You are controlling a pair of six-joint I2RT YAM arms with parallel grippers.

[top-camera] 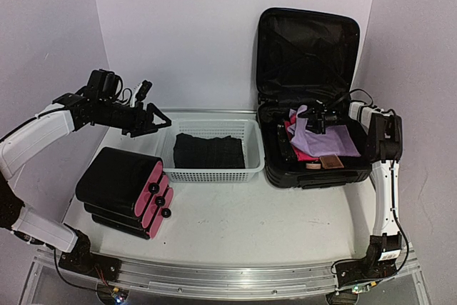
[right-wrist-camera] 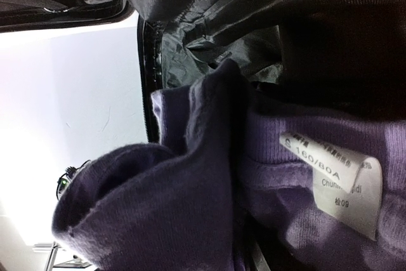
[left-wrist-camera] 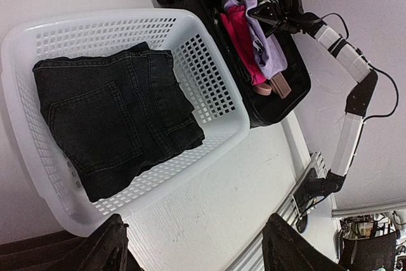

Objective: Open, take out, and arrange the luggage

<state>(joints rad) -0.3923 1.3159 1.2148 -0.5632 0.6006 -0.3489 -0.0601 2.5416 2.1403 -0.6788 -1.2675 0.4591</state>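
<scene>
Though the left pincer point(top-camera: 157, 125) gapes wide, the right pincer point(top-camera: 316, 119) over fuzzy purple knit point(right-wrist-camera: 190, 207) is half open.

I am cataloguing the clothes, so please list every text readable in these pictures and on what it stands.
"160/80A": white fabric tag on the purple knitted garment.
"Chunmi": same tag; the rest is unclear.
"09": same tag, lowest line.
Top line of the tag: too blurred.
Elsewhere: none.

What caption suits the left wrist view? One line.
Black jeans in the white basket; beyond, the open luggage holds pink and purple clothes.
</scene>
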